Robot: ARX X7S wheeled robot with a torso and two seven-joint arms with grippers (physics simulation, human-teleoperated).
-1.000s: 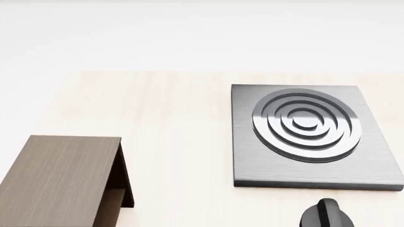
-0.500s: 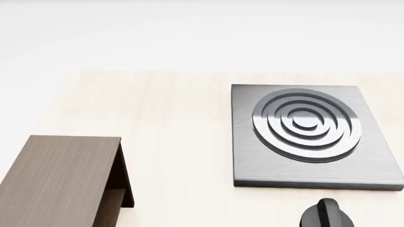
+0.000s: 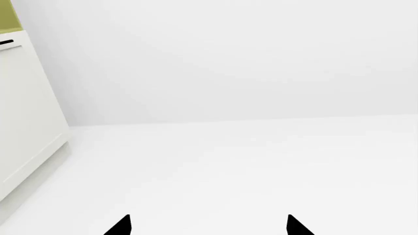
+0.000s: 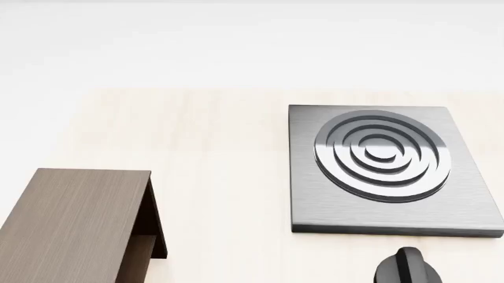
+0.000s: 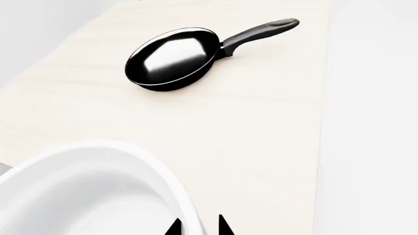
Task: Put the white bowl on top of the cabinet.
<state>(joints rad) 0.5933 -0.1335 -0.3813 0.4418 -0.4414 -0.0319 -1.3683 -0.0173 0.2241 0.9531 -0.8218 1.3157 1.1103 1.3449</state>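
The right tool [image 5: 197, 226] pinches the thick rim of the glossy white round bowl [image 5: 91, 196], one dark tip on each side, above the pale wooden table [image 5: 261, 122] near a black frying pan [image 5: 171, 58]. The left tool [image 3: 207, 226] is spread wide over bare white floor. The dark brown wood-grain cabinet [image 4: 75, 221] stands on the table, well apart from a grey square stove plate [image 4: 382, 171].

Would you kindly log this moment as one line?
right gripper: astride white bowl rim | left gripper: open, empty | cabinet: top bare
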